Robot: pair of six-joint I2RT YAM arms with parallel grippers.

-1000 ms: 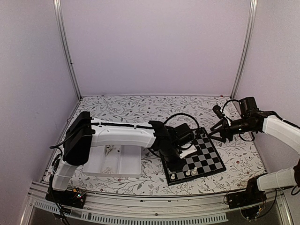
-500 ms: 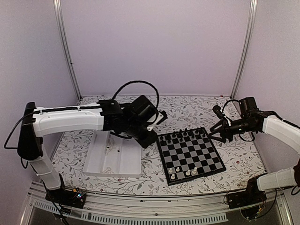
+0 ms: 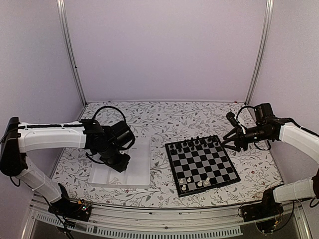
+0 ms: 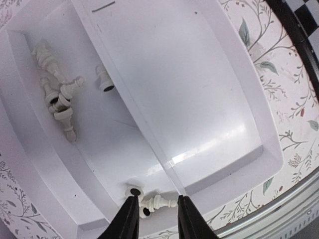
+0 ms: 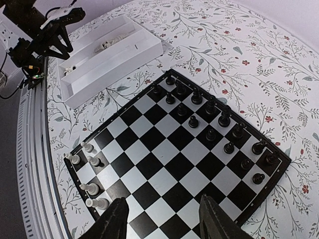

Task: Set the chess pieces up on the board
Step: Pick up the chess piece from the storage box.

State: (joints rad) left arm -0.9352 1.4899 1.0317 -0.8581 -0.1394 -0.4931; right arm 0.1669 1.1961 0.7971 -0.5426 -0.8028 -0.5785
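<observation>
Currently the board (image 5: 164, 149) on the bench (image 3: 164, 117) carries sixteen black chess pieces (image 5: 211, 134) and five white ones (image 5: 91, 188). Roughly eight more lie in the white tray (image 4: 199, 74), where the left pincer (image 4: 157, 198) hangs parted over one. The right pincer (image 5: 163, 201), spread and empty, hovers by the board's far corner.

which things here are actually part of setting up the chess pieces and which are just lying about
Part of the job: board; black pieces on its far rows; white pieces on its near rows; loose white pieces lying in the white tray.
Just there: floral table cover; metal rail along the near edge.
</observation>
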